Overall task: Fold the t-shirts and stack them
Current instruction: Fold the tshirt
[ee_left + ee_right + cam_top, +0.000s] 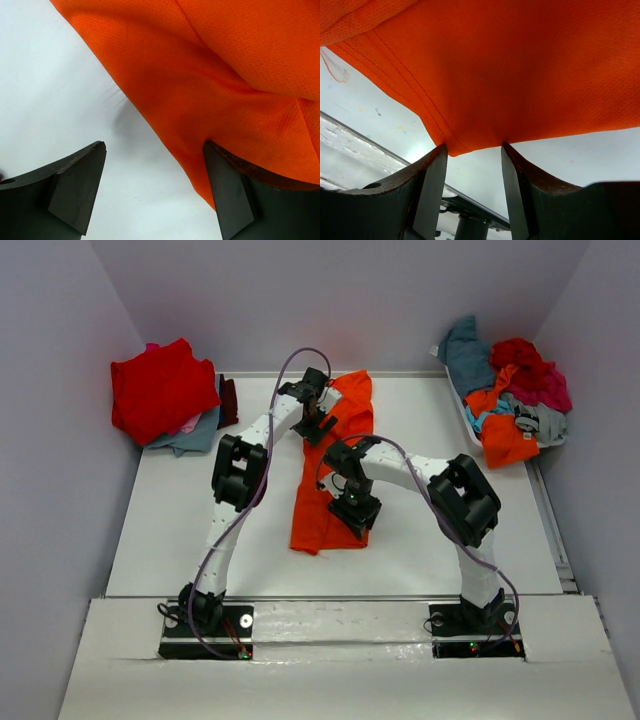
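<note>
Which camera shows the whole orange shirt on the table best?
The top external view: it alone shows the orange shirt nearly end to end. Each wrist view shows only a close patch of its fabric.

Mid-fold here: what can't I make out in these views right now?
Top view: fingertips of left gripper and right gripper, hidden by their wrists.
Right wrist: whether the orange shirt lies between the fingers or beyond.
Top view: shirts under the red shirt, covered by it.
Basket pile: count, tangled.

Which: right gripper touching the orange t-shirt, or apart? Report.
Cannot tell. Right wrist view: orange t-shirt hem reaches the open right gripper at its fingertips, but no plain contact or gap.
</note>
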`<state>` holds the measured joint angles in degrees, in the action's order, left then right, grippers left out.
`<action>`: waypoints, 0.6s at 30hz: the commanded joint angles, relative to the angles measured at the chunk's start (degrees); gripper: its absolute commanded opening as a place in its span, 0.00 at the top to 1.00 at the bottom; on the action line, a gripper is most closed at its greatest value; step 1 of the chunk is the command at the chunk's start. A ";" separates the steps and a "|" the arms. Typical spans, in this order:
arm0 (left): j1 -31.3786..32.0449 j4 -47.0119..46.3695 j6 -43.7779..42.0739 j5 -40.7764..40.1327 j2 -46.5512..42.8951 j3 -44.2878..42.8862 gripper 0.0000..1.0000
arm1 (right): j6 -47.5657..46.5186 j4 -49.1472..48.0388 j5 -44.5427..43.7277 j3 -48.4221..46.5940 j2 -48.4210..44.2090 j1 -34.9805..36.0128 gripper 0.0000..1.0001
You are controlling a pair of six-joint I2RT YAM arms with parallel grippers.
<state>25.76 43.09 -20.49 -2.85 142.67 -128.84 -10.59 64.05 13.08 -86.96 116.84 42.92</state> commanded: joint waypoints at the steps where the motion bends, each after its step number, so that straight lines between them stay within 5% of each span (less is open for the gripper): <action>1: -0.45 5.86 -0.87 -0.31 -0.46 2.80 0.08 | 0.31 -0.16 -1.57 -2.69 0.32 2.78 0.47; 18: -0.45 6.04 -1.04 0.13 0.24 2.62 0.08 | 0.39 -0.42 -2.70 0.03 -0.21 5.07 0.47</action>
<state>25.76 43.09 -20.51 -2.83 142.65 -128.79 -10.50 64.10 11.92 -87.26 116.90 47.46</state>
